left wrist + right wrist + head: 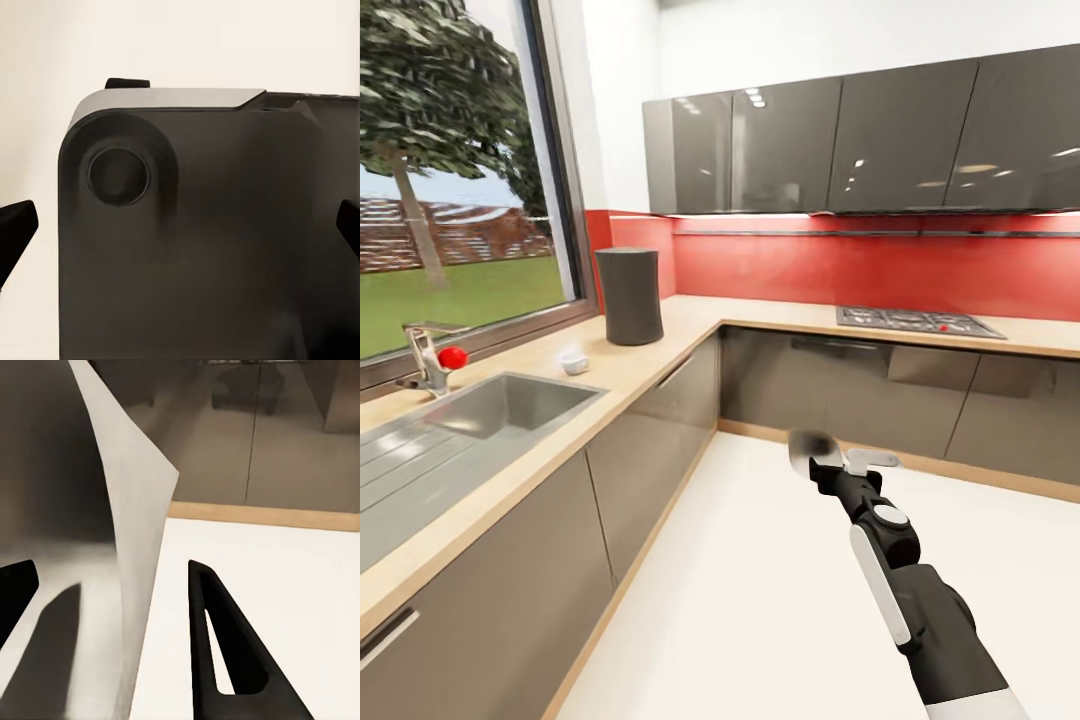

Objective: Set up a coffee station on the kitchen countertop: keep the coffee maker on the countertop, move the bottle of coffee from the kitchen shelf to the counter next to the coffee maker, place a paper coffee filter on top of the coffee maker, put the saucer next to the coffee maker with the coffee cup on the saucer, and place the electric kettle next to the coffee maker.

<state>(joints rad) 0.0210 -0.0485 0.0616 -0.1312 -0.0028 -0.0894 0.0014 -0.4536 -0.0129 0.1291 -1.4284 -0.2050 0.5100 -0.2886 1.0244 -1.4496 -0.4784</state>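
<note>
the right gripper [838,462] hangs over the white floor [760,600], pinching a shiny saucer that stands up between its fingers [217,645]. the coffee maker [629,295], a dark cylinder, stands on the wooden countertop [660,350] in the corner by the window, with a small white cup [574,361] near it. the left gripper's fingers [15,232] are spread apart around a dark grey body.

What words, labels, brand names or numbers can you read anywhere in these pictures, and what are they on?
None: no view shows any readable text.
The dark cylinder on the countertop has a plain face.
The wall cabinets and the hob carry no legible marks.
The saucer beside the right gripper is blank.
</note>
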